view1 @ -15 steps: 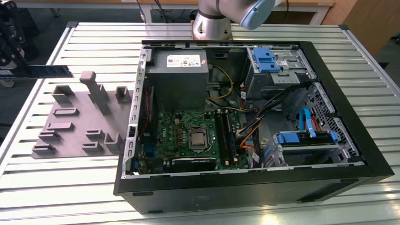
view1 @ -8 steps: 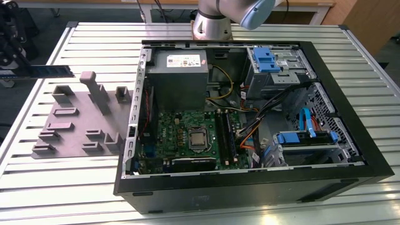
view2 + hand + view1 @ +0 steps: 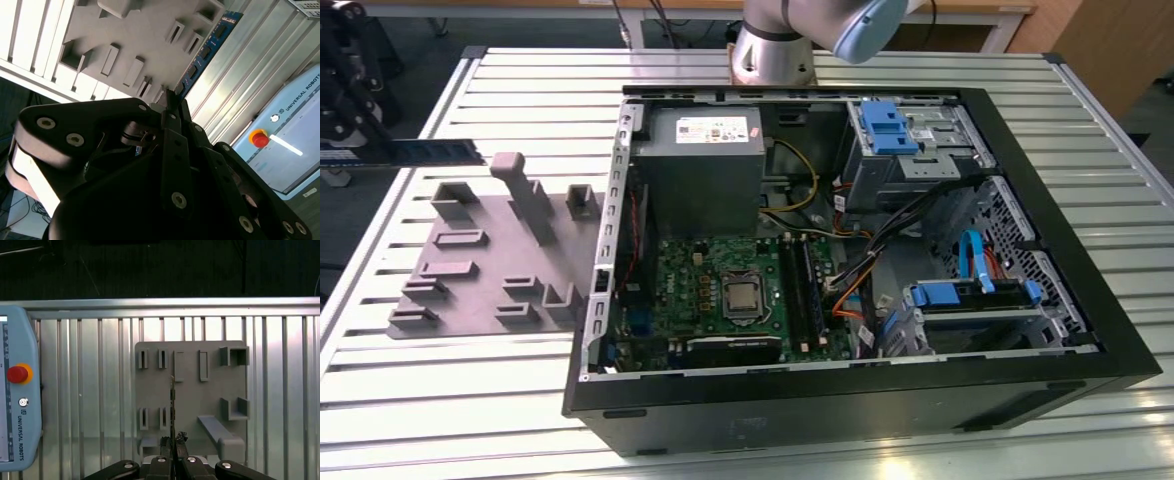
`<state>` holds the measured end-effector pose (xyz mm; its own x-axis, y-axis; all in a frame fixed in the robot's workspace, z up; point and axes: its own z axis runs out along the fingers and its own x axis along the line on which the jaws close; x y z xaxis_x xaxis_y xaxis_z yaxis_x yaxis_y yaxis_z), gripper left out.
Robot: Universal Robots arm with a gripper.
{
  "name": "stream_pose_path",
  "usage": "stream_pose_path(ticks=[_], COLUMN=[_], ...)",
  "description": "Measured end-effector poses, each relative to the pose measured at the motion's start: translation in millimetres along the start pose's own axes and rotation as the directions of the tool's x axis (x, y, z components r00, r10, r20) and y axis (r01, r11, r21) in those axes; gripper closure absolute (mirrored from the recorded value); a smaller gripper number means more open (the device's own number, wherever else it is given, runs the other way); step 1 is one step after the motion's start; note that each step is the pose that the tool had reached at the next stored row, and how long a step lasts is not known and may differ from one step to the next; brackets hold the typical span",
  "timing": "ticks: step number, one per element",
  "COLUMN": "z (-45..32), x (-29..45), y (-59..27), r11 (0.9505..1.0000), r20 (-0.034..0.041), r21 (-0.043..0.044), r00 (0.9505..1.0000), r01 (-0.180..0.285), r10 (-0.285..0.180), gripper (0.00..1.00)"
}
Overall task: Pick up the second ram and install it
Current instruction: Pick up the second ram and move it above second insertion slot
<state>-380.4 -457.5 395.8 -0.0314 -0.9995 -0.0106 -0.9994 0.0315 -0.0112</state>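
Hand pressed together on one end of the second ram; the stick juts out from the fingertips, held clear above the grey tray. In the first wrist view it is seen edge-on, straight along the hand's centre line. In the exterior view the ram hangs level at the exterior view's left, well apart from the open computer case.

Judgement, step in hand: carrying the stick. The grip is at one end only, so the long free end may swing or twist. Move slowly, hold it level and in line with the fingers, and pass well above the tray's upright blocks and the case wall. Cables lie loose inside the case beside the motherboard, a snag risk.

Surface: the worktop is ribbed metal slats, bright with glare; small parts could catch in the grooves. A control tablet with a red button lies on it near the tray.

Room: dark floor beyond the worktop edge; wooden furniture behind the arm.
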Motion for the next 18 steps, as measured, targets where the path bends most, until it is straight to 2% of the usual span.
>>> stream_pose_path(ticks=[12, 18], z=[0.0, 0.1], x=[-0.3, -0.3], y=[-6.7, -7.4], r11=[1.0, 1.0], r20=[0.0, 0.0], r21=[0.0, 0.0], r00=[1.0, 1.0], r01=[0.0, 0.0], r10=[0.0, 0.0], gripper=[0.86, 0.86])
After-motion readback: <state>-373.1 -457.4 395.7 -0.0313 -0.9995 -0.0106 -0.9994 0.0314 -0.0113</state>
